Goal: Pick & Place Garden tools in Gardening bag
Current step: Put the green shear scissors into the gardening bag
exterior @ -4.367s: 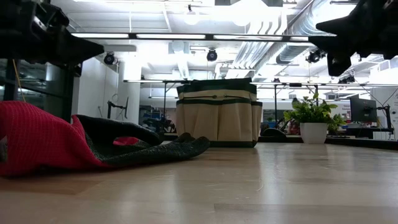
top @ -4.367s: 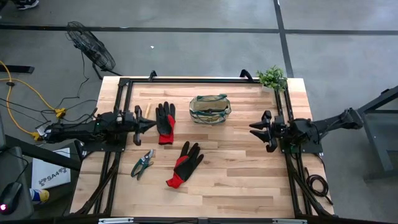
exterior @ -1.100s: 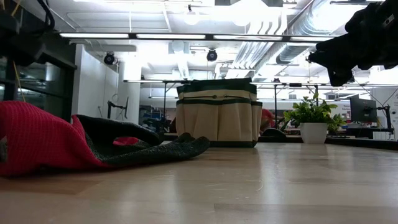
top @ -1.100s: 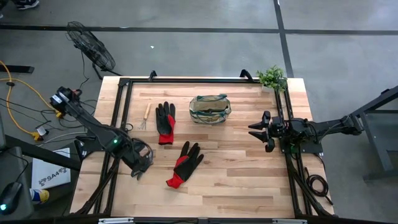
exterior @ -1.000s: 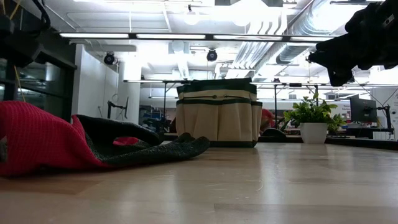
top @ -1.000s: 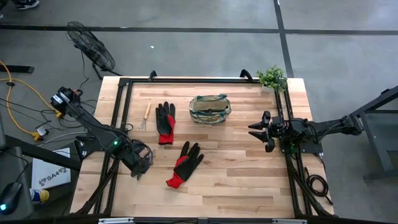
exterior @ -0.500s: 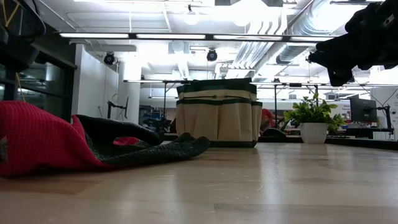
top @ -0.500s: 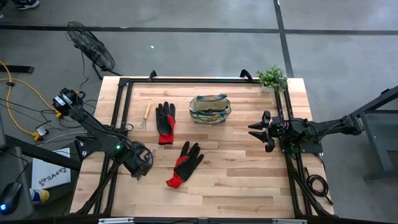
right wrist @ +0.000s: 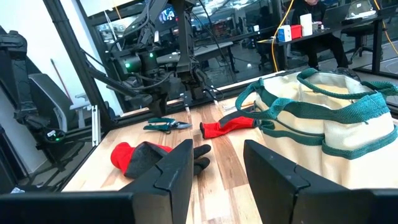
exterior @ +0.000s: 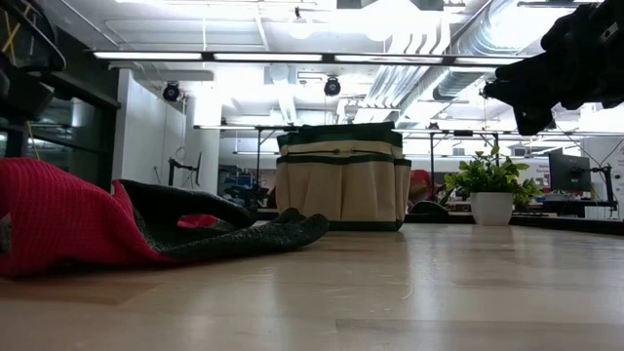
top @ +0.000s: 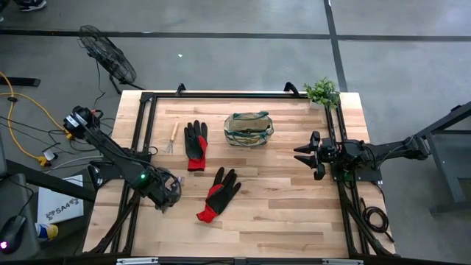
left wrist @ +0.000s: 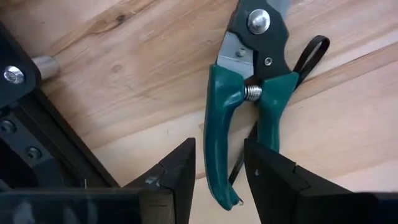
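Observation:
The teal-handled pruners (left wrist: 249, 93) lie flat on the table at its left near side, and also show in the right wrist view (right wrist: 165, 125). My left gripper (top: 167, 193) points down over them, open (left wrist: 219, 144), with its fingers on either side of one handle's end. Two black-and-red gloves (top: 196, 143) (top: 218, 193) and a small wooden-handled rake (top: 173, 138) lie flat on the table. The tan and green bag (top: 249, 128) stands at the far middle. My right gripper (top: 305, 156) is open (right wrist: 217, 146) and empty, above the table's right side.
A green potted plant (top: 321, 91) stands at the far right corner. A black metal frame (top: 143, 140) runs along the table's left, far and right edges, close beside my left gripper. Bare wood (top: 280, 213) lies between the near glove and the right arm.
My left arm has moved down and across to bring its gripper above the pruners. The pruners, gloves, rake and bag have not moved. My right arm has kept still.

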Controlling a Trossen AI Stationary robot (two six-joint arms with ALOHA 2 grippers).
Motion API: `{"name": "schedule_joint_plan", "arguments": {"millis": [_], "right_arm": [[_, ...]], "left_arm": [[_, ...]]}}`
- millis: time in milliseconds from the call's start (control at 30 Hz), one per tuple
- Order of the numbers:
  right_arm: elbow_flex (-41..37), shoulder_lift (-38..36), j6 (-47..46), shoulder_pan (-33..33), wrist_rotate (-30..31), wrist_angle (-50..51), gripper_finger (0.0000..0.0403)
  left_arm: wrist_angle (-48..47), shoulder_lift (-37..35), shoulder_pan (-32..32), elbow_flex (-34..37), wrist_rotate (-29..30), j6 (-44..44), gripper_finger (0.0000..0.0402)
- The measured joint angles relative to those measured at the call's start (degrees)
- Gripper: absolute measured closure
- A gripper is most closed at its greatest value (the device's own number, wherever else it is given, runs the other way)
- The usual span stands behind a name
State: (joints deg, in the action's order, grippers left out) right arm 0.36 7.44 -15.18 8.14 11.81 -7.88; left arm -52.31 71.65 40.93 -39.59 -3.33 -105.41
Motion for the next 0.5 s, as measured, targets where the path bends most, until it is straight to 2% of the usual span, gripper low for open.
{"name": "schedule_joint_plan", "arguments": {"millis": [200, 500], "right_arm": [[0.00, 0.00, 0.00, -0.01, 0.00, 0.46, 0.0268], [-0.01, 0.00, 0.00, 0.00, 0.00, 0.57, 0.0268]], "left_arm": [[-0.09, 2.95, 0.00, 0.00, -2.52, 0.11, 0.0270], [0.28, 3.63, -0.02, 0.00, -2.07, 0.11, 0.0270]]}}
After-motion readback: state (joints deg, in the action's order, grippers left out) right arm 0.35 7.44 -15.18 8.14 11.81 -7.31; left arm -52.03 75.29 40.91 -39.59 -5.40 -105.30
